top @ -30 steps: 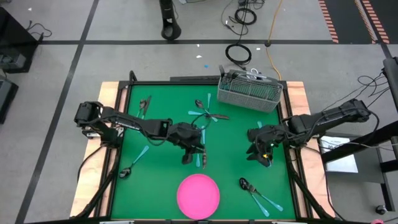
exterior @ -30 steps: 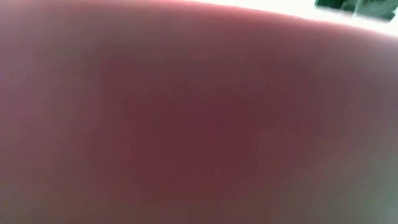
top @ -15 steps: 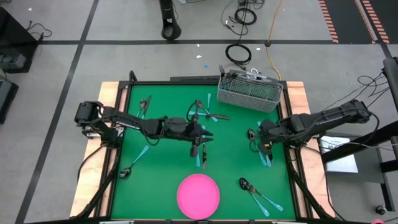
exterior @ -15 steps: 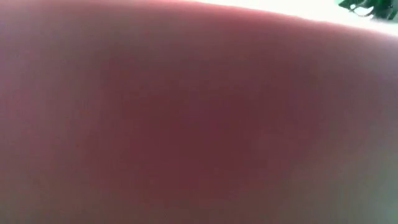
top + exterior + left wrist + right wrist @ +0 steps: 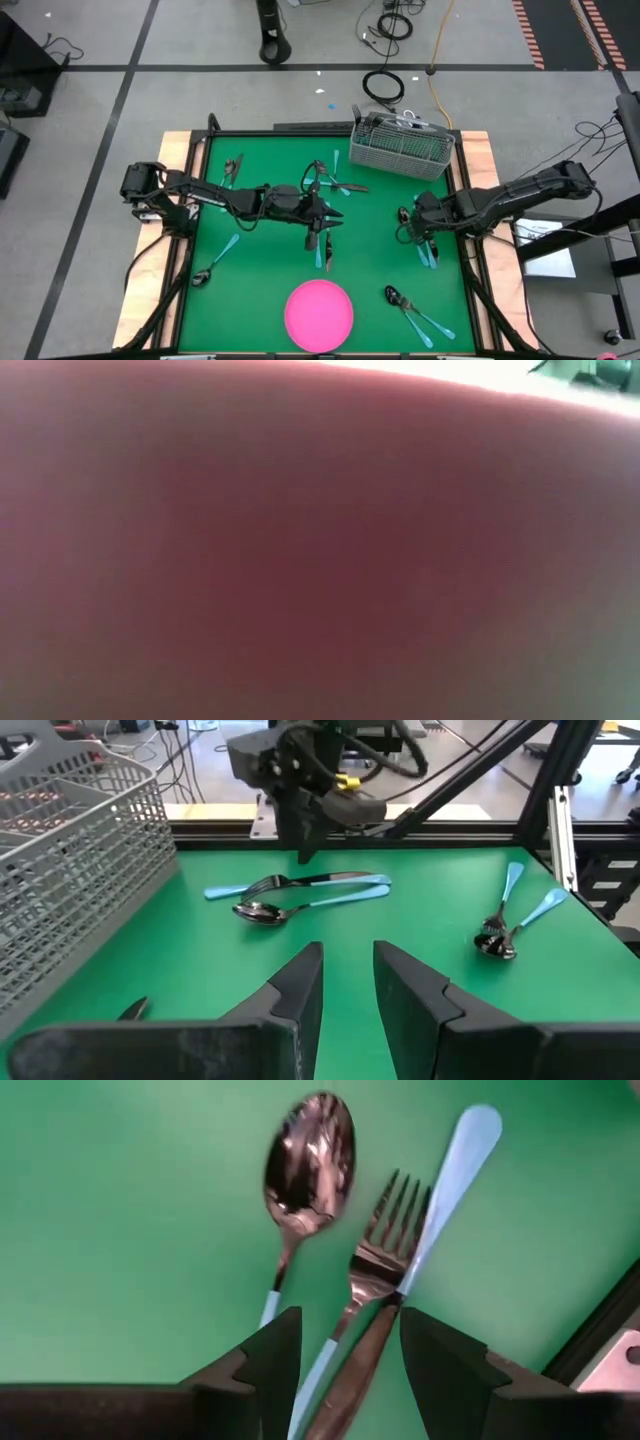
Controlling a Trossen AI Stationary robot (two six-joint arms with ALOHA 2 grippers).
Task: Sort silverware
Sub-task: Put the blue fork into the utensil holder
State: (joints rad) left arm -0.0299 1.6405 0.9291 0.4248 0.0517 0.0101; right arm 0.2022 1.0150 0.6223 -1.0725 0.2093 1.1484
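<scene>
Both arms are dark, slender, multi-jointed assemblies with black cables routed along their links. The left arm's fingers (image 5: 300, 995) are matte black, wedge-shaped and taper toward the tips. The right arm's fingers (image 5: 270, 1355) share this black, angular moulded form with stepped inner edges.

The worktop (image 5: 260, 280) has a green mat over a pale wood board with a dark frame. It stands on a grey floor (image 5: 120, 40) marked off by dark lines, with red-and-black striped tape (image 5: 560, 30) at one corner. Black and orange cables (image 5: 400, 60) coil on the floor behind, next to a black stand base (image 5: 273, 40). The low view is filled by a pinkish blur, perhaps something close against the lens.
</scene>
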